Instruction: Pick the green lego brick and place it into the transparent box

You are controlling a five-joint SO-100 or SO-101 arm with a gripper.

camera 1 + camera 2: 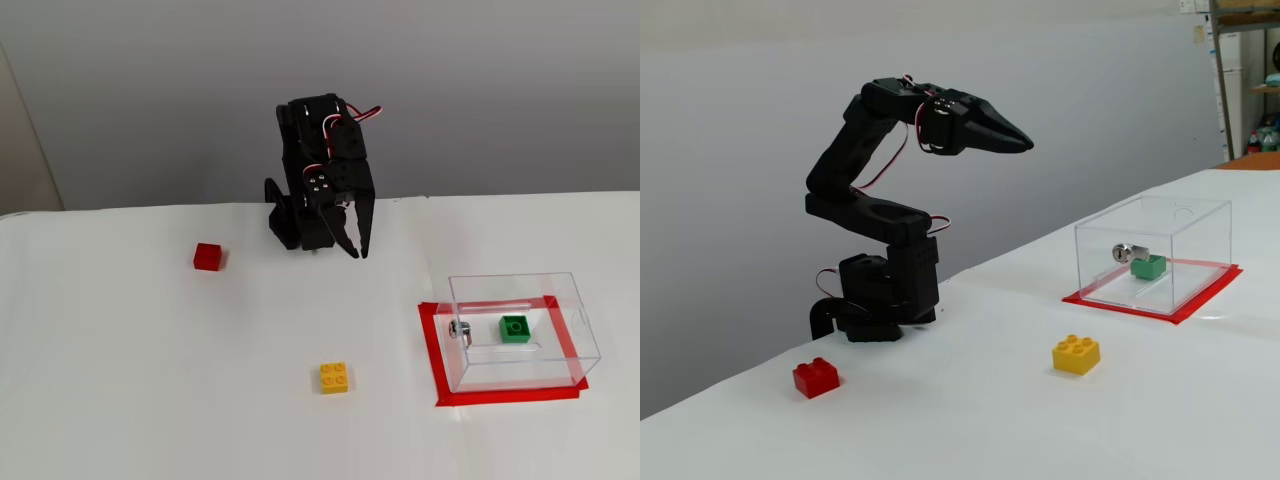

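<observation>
This looks like a lab or workshop bench set up for robot trials: a plain white table (120, 400) against a bare grey wall (480, 90), with a small black arm (880, 240) bolted at the table's far edge. A rectangle of red tape (432, 360) marks out a fixed spot on the tabletop. At the right edge of a fixed view, metal shelving (1240, 70) holding stored items stands behind an orange surface (1255, 160), which suggests a storeroom or work space, not a home.
</observation>
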